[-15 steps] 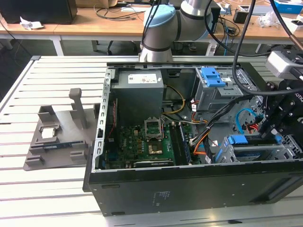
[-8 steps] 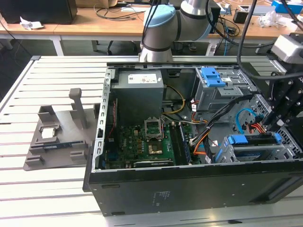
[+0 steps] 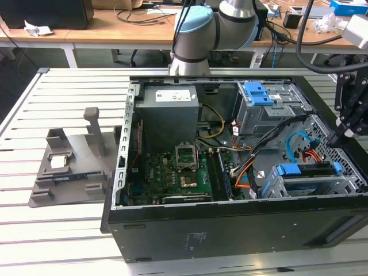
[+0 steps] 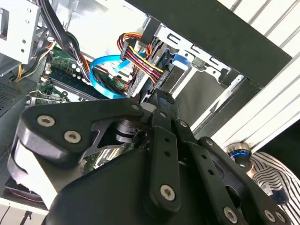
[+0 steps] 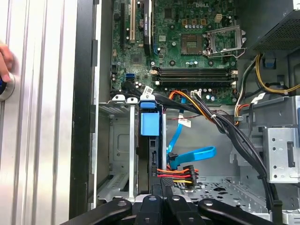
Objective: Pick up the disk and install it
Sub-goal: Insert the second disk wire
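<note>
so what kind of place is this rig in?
Looks like a robotics lab or workshop bench. An opened desktop PC case lies on a slatted metal table, a grey fixture tray beside it, and cluttered desks with cables behind. The hand hangs over the drive bay.

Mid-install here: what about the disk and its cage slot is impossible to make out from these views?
- Disk faces: the first wrist view sees it edge-on between the drive cage walls.
- Disk end nearest the gripper: behind the gripper's linkage, so seating depth is unclear.
- Exterior view: the gripper is cut off by the picture's right edge.
- Second wrist view: the gripper's body hides part of the slot.
</note>
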{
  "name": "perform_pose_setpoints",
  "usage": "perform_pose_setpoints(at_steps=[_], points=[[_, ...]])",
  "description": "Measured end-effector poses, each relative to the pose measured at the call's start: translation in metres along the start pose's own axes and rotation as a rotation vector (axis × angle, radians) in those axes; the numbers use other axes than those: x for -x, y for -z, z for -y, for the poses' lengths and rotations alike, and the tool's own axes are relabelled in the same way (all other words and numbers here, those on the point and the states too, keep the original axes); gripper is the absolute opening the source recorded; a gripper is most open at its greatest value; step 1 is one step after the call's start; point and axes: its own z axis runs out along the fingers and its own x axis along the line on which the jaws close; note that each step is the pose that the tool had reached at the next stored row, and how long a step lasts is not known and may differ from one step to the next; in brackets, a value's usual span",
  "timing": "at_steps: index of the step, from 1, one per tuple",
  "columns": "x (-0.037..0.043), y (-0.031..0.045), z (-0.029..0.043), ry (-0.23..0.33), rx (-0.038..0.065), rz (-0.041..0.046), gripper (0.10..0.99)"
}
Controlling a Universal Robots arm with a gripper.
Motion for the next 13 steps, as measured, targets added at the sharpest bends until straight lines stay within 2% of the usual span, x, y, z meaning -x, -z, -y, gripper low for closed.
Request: perform_pose_setpoints(at_steps=[3, 4, 5, 7, 8, 9, 10, 13], points=[[0.0000, 0.0001, 0.0000, 0.000, 0.000, 0.0000, 0.114], [0.0000, 0.0001, 0.0000, 0.000, 0.000, -0.0001, 0.169], [0.0000, 0.0001, 0.0000, 0.000, 0.000, 0.0000, 0.294], [0.0000, 0.0002, -0.0001, 0.000, 0.000, -0.0001, 0.420], [0.0059, -0.0006, -0.0086, 0.000, 0.000, -0.0001, 0.420], [0.0077, -0.0047, -0.0180, 0.004, 0.000, 0.0000, 0.420], [0.0077, -0.0191, -0.0218, 0.022, -0.001, -0.0025, 0.420], [0.0077, -0.0193, -0.0219, 0.022, -0.001, -0.0022, 0.404]])
